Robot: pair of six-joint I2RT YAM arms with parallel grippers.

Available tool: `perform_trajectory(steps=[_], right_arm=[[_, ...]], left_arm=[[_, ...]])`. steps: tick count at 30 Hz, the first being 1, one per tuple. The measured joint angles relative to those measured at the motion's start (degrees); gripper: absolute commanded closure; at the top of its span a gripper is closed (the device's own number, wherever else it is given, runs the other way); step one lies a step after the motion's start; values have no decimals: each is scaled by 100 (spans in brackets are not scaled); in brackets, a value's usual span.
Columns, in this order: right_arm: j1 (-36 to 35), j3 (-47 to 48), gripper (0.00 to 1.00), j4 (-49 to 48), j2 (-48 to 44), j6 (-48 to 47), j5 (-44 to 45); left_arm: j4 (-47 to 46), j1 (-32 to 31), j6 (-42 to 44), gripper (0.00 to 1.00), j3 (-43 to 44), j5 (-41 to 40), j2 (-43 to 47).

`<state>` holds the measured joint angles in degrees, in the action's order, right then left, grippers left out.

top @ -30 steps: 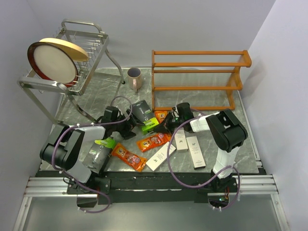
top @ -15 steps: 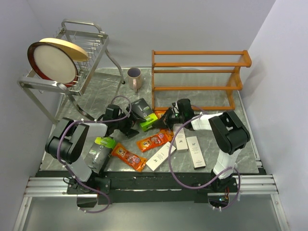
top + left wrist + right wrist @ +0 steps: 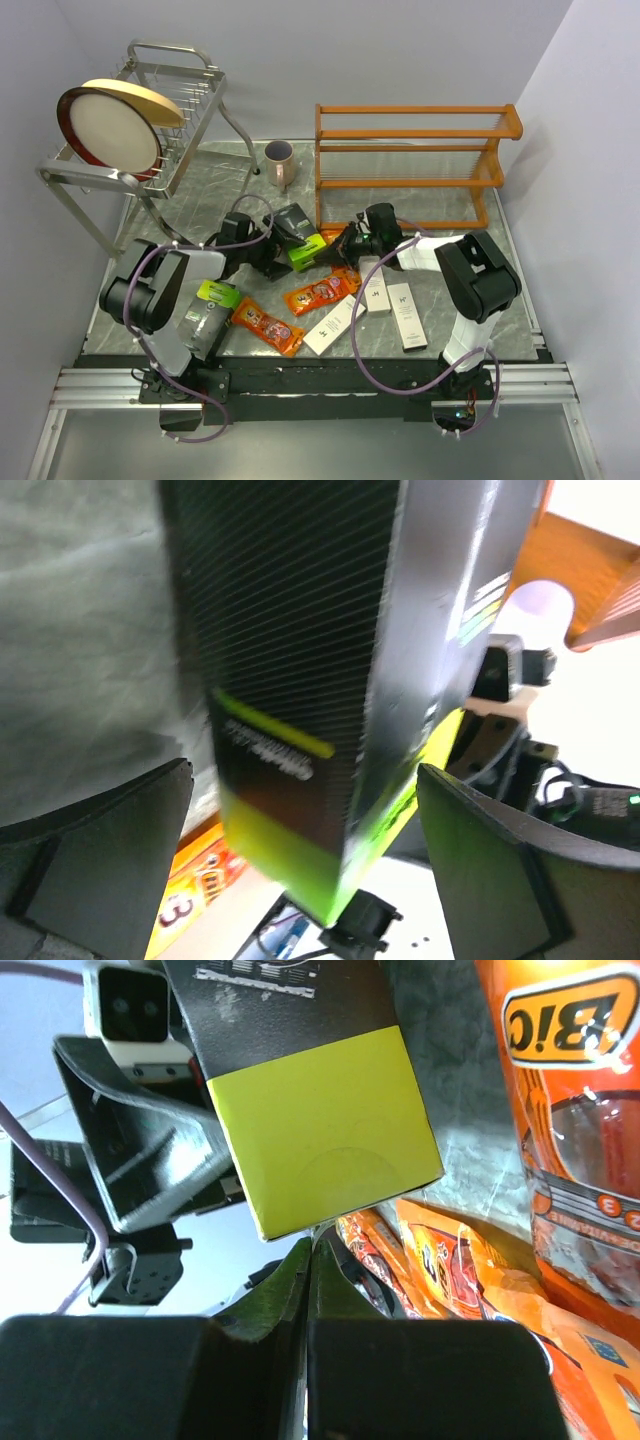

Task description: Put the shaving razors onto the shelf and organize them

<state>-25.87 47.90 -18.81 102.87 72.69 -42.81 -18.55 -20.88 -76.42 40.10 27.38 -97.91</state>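
Left wrist view: a striped black-and-lime razor pack sits inside the wide-open left gripper

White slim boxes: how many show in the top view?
3 white boxes: one angled beside the orange packets, one just right of it, one furthest right. Others may be hidden.

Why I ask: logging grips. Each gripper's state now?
Left gripper: straddles lime-green-and-black pack; open, not gripping it.
Right gripper: closed, nothing visibly held.
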Motion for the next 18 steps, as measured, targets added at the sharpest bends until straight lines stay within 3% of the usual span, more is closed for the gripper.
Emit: perform_trajectory(steps=[3, 7, 8, 9, 12, 13, 18], right_arm=[[-28, 24, 100, 61, 0, 17, -9], [-46, 140, 100, 94, -2, 15, 0], [-44, 168, 92, 96, -2, 11, 2], [-42, 175, 73, 96, -2, 2, 9], [-20, 173, 48, 129, 0, -13, 0], [-26, 173, 45, 120, 0, -7, -26], [55, 173, 37, 92, 0, -120, -229]], left_arm=[[-26, 2, -131, 13, 109, 35, -31], [-42, 9, -146, 44, 240, 61, -31], [-46, 22, -140, 47, 247, 63, -31], [-46, 31, -122, 51, 247, 66, -31], [-103, 57, -114, 60, 262, 109, -28], [-129, 37, -114, 65, 267, 109, -26], [-131, 87, -63, 66, 227, 138, 33]])
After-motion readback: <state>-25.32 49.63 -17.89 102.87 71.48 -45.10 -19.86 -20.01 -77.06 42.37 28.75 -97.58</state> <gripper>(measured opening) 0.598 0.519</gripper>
